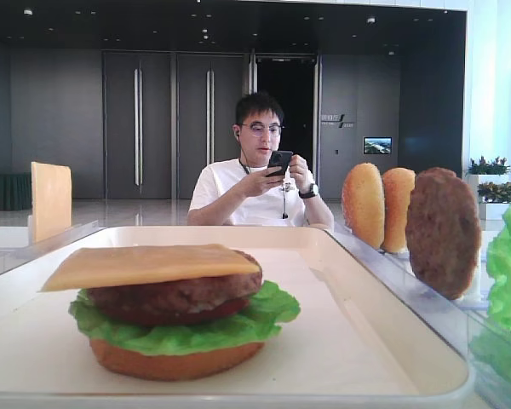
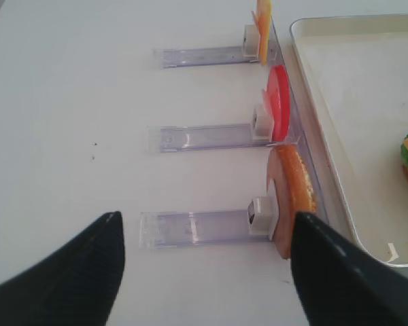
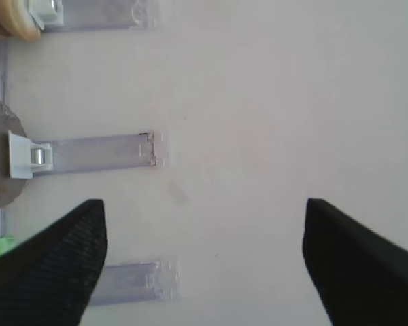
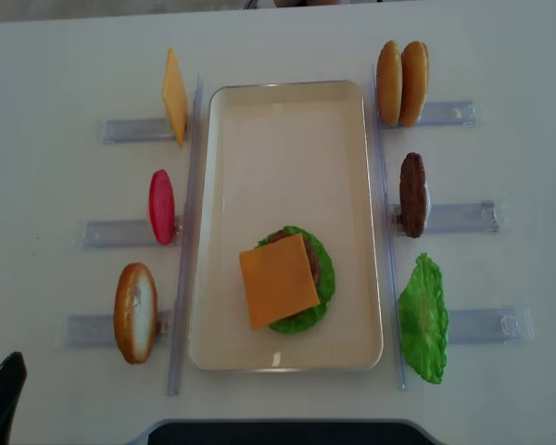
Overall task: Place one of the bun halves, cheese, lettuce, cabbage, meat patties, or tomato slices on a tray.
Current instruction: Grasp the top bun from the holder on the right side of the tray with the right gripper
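The cream tray (image 4: 287, 102) sits mid-table, carrying a stack: bottom bun, lettuce (image 4: 320, 278), patty, cheese slice (image 4: 276, 280) on top. My right gripper (image 3: 204, 261) hangs over bare table, jaws wide, holding nothing. My left gripper (image 2: 204, 268) is spread wide too, beside a racked bun (image 2: 294, 197).

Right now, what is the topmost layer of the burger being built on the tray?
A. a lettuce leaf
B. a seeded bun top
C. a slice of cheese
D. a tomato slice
C: a flat orange-yellow cheese slice lies on top of the stack, over the meat patty and lettuce, on the cream tray; nothing covers it yet.
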Robot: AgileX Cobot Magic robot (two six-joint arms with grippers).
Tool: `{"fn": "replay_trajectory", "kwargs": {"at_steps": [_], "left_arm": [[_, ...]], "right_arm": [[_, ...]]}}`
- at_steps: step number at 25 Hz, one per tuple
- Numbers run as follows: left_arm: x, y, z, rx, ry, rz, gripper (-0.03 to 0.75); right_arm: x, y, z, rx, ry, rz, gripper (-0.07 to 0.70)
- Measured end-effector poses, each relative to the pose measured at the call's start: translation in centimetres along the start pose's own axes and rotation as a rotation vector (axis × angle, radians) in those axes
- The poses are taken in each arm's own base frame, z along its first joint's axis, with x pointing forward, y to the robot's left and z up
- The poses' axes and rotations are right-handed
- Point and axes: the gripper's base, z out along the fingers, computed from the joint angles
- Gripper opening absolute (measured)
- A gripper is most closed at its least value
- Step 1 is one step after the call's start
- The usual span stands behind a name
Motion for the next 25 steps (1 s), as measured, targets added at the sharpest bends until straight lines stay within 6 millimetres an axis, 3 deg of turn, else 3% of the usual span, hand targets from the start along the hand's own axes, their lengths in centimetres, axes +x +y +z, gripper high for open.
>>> {"fn": "replay_trajectory", "kwargs": {"at_steps": [13, 25], "left_arm": [[0.0, 0.0, 0.0, 0.000, -0.001, 0.000, 0.580], [0.0, 0.0, 0.0, 0.000, -0.001, 0.000, 0.580]], "right_arm": [[-7.5, 0.1, 5.3, 0.001, 0.093, 0.000, 0.587], [-11.9, 0.1, 11.9, 0.002, 0.197, 0.000, 0.587]]}}
